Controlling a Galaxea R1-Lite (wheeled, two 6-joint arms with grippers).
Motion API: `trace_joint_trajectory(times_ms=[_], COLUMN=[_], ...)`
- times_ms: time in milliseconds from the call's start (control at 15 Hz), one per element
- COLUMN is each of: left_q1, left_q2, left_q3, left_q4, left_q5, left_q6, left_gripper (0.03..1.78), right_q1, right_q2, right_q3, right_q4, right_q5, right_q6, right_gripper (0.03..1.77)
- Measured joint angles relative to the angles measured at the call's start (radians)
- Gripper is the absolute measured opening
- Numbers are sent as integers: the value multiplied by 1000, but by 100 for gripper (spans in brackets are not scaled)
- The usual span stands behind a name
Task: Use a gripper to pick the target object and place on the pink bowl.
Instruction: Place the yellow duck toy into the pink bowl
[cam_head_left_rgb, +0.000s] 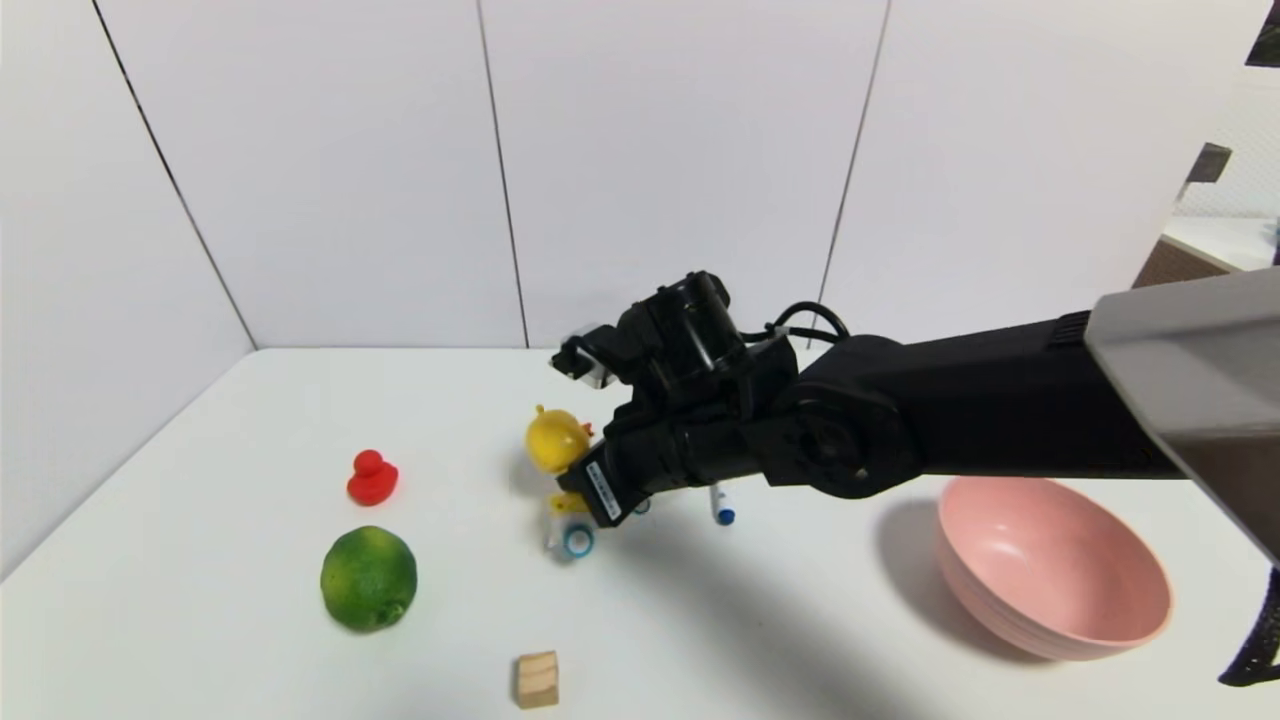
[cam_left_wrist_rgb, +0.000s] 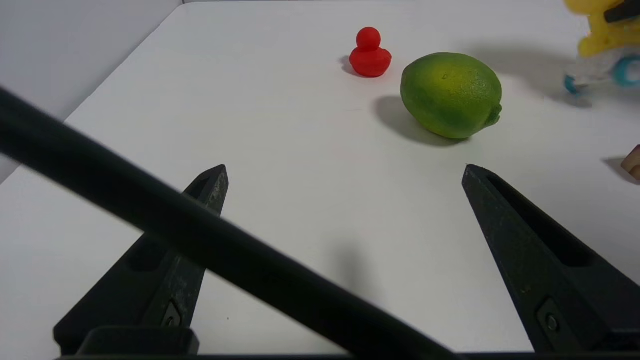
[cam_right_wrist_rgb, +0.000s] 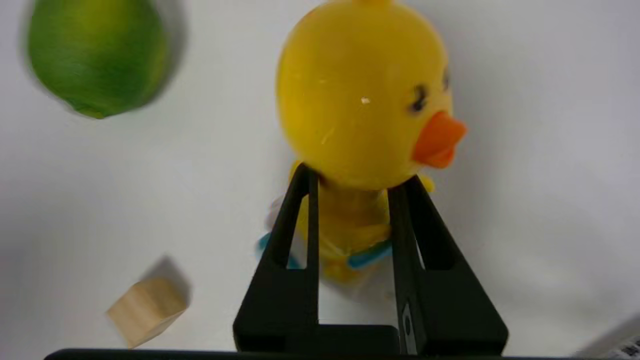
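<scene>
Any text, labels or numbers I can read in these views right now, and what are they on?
No text can be read in any view.
White label on the right gripper, shut on the yellow chick toy: dark print, too small and blurred to read.
Label edge at the corner of the right wrist view: dark marks, cut off and blurred.
Red duck, lime, wooden block, pink bowl: no markings visible.

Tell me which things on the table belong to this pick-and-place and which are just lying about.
In the job:
- yellow chick toy, clamped below its head by the right gripper
- pink bowl, empty

Lying about:
- red duck
- lime
- wooden block
</scene>
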Motion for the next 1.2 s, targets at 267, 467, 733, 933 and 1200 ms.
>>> trace_joint_trajectory(times_ms=[267, 467, 733, 933, 1200], left_q1=[0, 1, 0, 0, 0], left_q2=[0, 0, 0, 0, 0], left_q3=[0, 0, 0, 0, 0], left_q4=[0, 0, 0, 0, 0], left_q5=[0, 0, 0, 0, 0], left_q6=[0, 0, -1, 0, 0], left_gripper=[169, 169, 169, 169, 169], right_q1=[-5, -20, -71, -163, -368], right_q2=[-116, -219, -361, -490, -683], right_q3=[4, 19, 44, 112, 285], right_q4=[2, 1, 1, 0, 0], right_q5=[3, 3, 5, 23, 176], right_q6=[64, 84, 84, 79, 37], right_gripper=[41, 41, 41, 41, 41])
